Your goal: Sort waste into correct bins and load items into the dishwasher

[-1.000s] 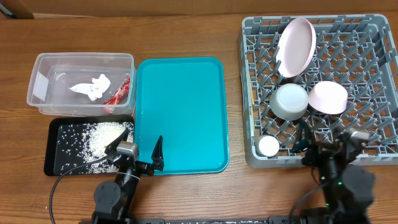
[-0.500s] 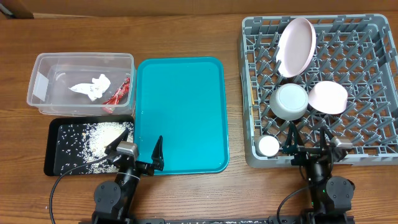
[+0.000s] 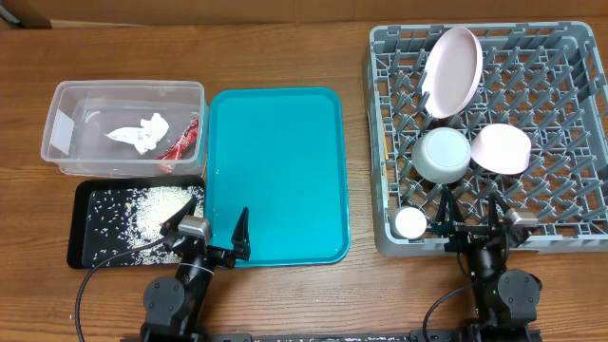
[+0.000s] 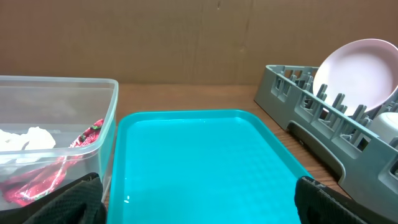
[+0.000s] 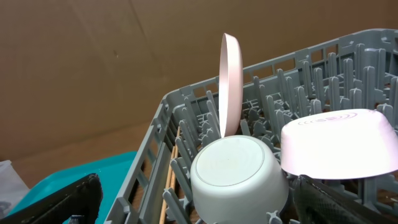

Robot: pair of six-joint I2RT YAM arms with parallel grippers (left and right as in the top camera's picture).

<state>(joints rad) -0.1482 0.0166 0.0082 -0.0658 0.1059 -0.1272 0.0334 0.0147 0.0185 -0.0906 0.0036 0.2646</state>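
The grey dish rack holds a large round pinkish-white plate on edge, an upturned grey-white bowl, an upturned pale pink bowl and a small white cup. Two wooden chopsticks lie along the rack's left wall. The clear tub holds the white tissue and red wrapper. Rice lies on the black tray. My left gripper is open and empty at the teal tray's front edge. My right gripper is open and empty at the rack's front edge.
The large teal tray lies between the bins and the rack, with a rice grain or two near its front left corner. A brown cardboard wall stands behind the table. Bare wooden table runs along the front and back edges.
A second ago my right arm sat further right; it has shifted a little left and come down, then stayed still. The left arm has not moved.
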